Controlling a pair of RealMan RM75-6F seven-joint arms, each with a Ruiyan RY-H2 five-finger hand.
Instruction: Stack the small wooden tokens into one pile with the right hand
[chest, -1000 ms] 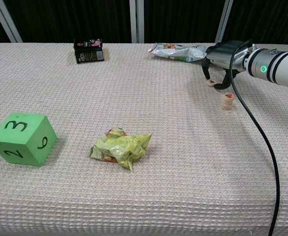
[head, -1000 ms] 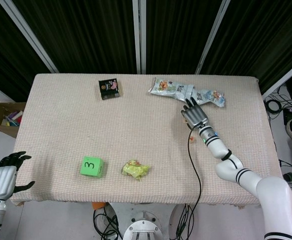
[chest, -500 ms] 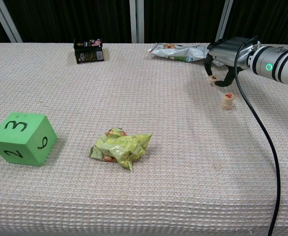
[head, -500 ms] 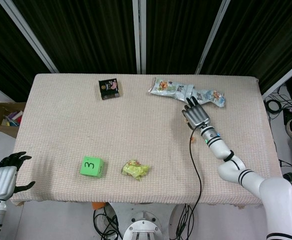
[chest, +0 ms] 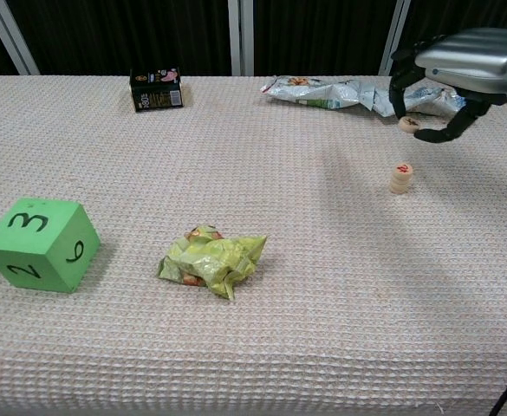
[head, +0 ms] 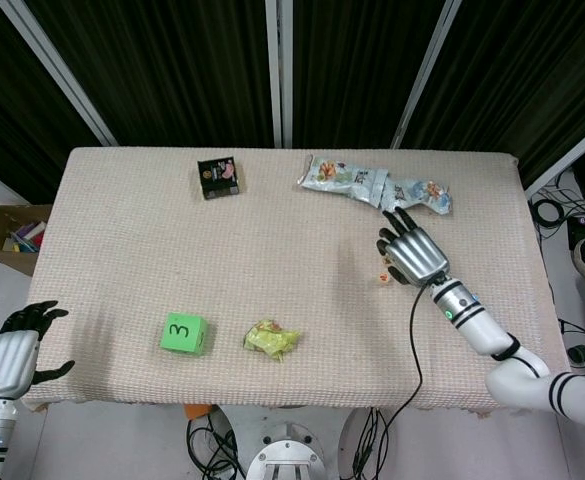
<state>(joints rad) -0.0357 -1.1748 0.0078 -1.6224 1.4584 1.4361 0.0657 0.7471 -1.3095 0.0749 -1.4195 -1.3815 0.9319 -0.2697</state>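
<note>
My right hand (chest: 461, 65) hangs above the table at the far right and pinches a small round wooden token (chest: 408, 125) between its fingertips. Below and slightly left of it stands a short pile of wooden tokens (chest: 400, 178) with a red mark on top. In the head view the right hand (head: 416, 255) leaves the held token in sight between its fingertips, and the pile (head: 385, 276) shows just left of it. My left hand (head: 12, 350) hangs off the table's near left corner, fingers apart and holding nothing.
A green die (chest: 38, 244) and a crumpled yellow-green wrapper (chest: 211, 258) lie near the front. A black box (chest: 156, 89) and a snack bag (chest: 322, 90) sit at the back. A black cable (head: 412, 350) trails from the right arm.
The right hand has lifted the loose token off the table and carried it up and to the right, away from where it lay behind the pile. The left hand has not moved.
</note>
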